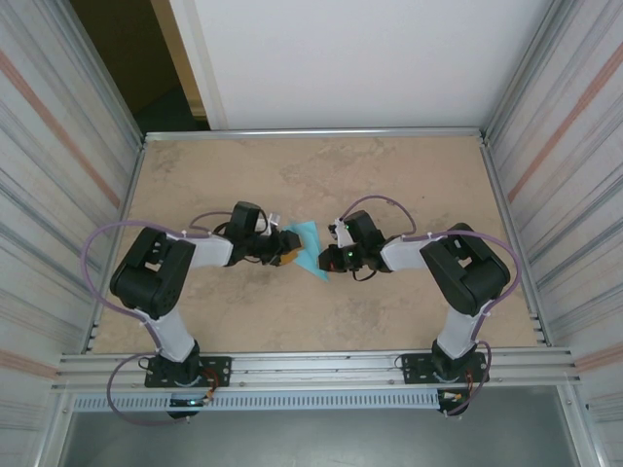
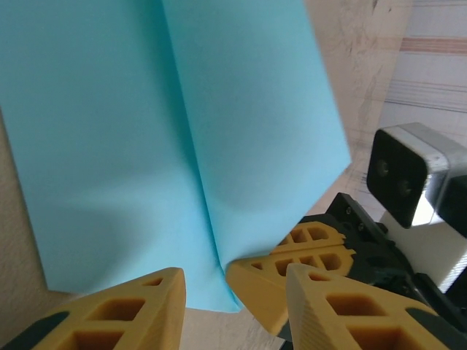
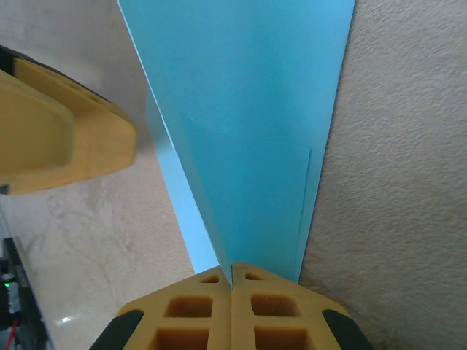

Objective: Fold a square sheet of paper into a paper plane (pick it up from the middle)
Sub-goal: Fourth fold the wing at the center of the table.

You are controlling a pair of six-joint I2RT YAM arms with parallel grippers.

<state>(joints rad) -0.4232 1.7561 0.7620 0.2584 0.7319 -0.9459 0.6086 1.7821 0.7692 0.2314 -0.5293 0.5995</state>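
Observation:
The square sheet of paper (image 1: 307, 241) is light blue and folded along a centre crease into a pointed shape, held just above the table between both grippers. My right gripper (image 1: 324, 261) is shut on its lower edge, and in the right wrist view the fingertips (image 3: 211, 288) pinch the crease of the paper (image 3: 248, 124). My left gripper (image 2: 233, 306) stands open, its two fingers straddling the near corner of the paper (image 2: 182, 131) and the right gripper's closed tip (image 2: 248, 270). One left finger (image 3: 66, 131) shows beside the paper.
The beige table (image 1: 389, 185) has a metal rail along each side and corrugated walls beyond. The right wrist's camera housing (image 2: 408, 175) sits to the right of the paper. Bare table lies behind and in front of the grippers.

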